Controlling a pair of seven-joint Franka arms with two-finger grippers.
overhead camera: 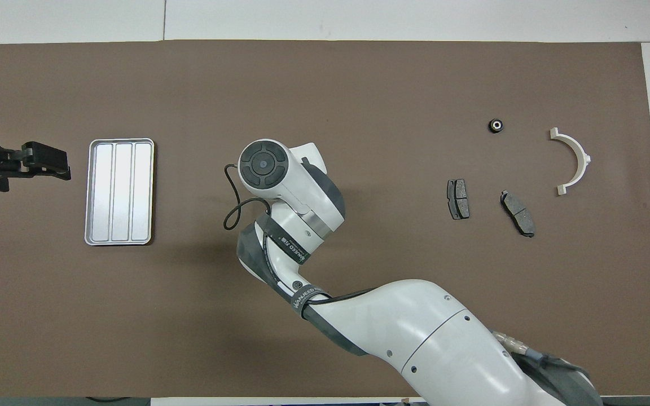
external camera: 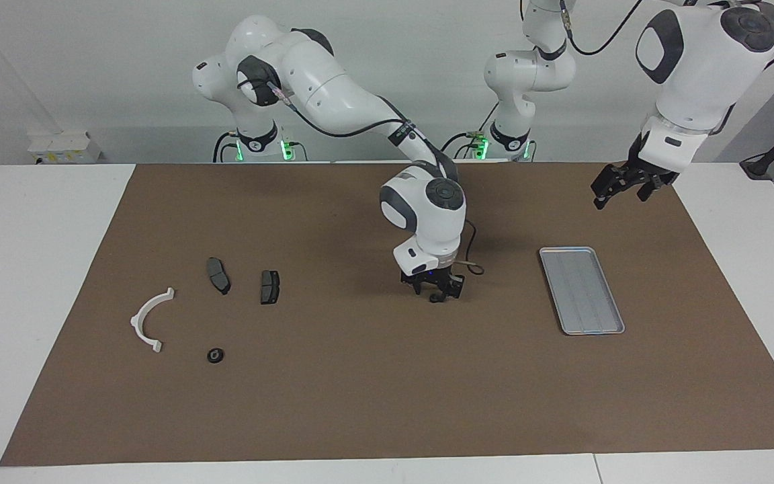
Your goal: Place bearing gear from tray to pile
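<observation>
A small black bearing gear point(external camera: 435, 297) lies on the brown mat at mid-table, between the tray and the pile. My right gripper point(external camera: 436, 292) is down over it, open, a finger on each side. The overhead view hides both under the right wrist point(overhead camera: 263, 163). The silver ribbed tray point(external camera: 582, 290) is empty and also shows in the overhead view point(overhead camera: 119, 192). The pile lies toward the right arm's end: a white half-ring bracket point(external camera: 148, 320), two dark brake pads point(external camera: 218, 275) point(external camera: 269, 286) and a second black bearing gear point(external camera: 216, 355). My left gripper point(external camera: 623, 187) waits raised, open and empty, beside the tray.
The brown mat point(external camera: 360, 403) covers most of the white table. A loose cable loop point(external camera: 473, 267) hangs off the right wrist. The pile also shows in the overhead view, bracket point(overhead camera: 576, 160), pads point(overhead camera: 457, 199) point(overhead camera: 518, 213), gear point(overhead camera: 496, 125).
</observation>
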